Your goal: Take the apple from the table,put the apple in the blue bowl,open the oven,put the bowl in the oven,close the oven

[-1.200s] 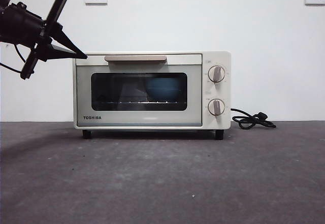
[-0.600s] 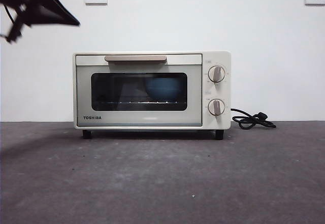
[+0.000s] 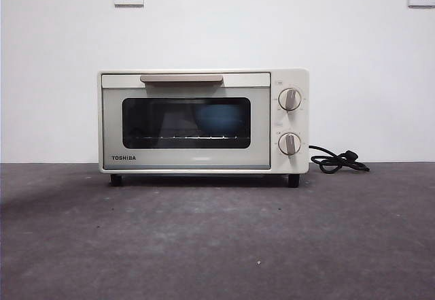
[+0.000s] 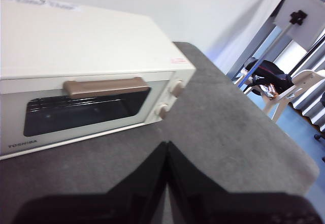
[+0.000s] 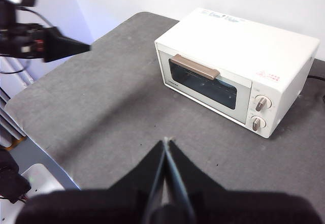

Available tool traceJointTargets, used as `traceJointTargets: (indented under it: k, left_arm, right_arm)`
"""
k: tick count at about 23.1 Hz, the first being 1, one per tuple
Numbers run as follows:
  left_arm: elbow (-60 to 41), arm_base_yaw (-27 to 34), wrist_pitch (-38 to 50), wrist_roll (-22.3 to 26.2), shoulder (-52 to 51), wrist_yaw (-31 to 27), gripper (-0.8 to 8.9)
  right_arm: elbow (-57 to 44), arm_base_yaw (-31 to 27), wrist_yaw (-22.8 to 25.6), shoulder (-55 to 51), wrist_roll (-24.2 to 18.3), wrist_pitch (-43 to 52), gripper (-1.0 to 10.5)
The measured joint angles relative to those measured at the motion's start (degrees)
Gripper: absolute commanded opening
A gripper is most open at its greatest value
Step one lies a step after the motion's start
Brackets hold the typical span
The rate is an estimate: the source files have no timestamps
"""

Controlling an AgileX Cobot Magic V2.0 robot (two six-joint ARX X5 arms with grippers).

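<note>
Oven shut on table; blue bowl inside.

The oven has a smooth cream-white shell with a slight sheen, a glossy dark glass door and a matt beige handle (plastic, by its look). The table is matt, mottled grey.

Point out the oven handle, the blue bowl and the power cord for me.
oven handle [image 3: 181, 78]: front view, middle of the beige bar above the door.
blue bowl [image 3: 219, 120]: front view, its side wall, seen through the dark door glass.
power cord [image 3: 338, 161]: front view, coiled black loops on the table beside the oven.
</note>
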Motion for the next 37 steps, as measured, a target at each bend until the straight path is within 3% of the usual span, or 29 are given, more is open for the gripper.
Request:
traceJointTargets:
  k: [7, 16, 29, 32, 37]
  left_arm:
    - [0.0, 0.0, -0.33, 0.0, -7.1, 0.02, -0.04]
    - [0.0, 0.0, -0.46, 1.66, -5.42, -0.57, -0.04]
    - [-3.06, 0.02, 0.74, 21.66, -8.26, -21.66, -0.04]
    - [-8.07, 0.07, 4.11, 23.19, -12.17, -25.59, -0.04]
    - [-21.42, 0.15, 11.21, 23.74, -21.38, -25.88, -0.04]
  right_arm:
    - [0.0, 0.0, 0.02, 1.16, 0.0, 0.0, 0.0]
    - [0.0, 0.0, 0.02, 3.89, 0.0, 0.0, 0.0]
    - [0.0, 0.0, 1.46, 10.29, 0.0, 0.0, 0.0]
    - [0.0, 0.0, 1.53, 12.09, 0.02, 0.0, 0.0]
    - [0.0, 0.0, 1.53, 14.67, 0.02, 0.0, 0.0]
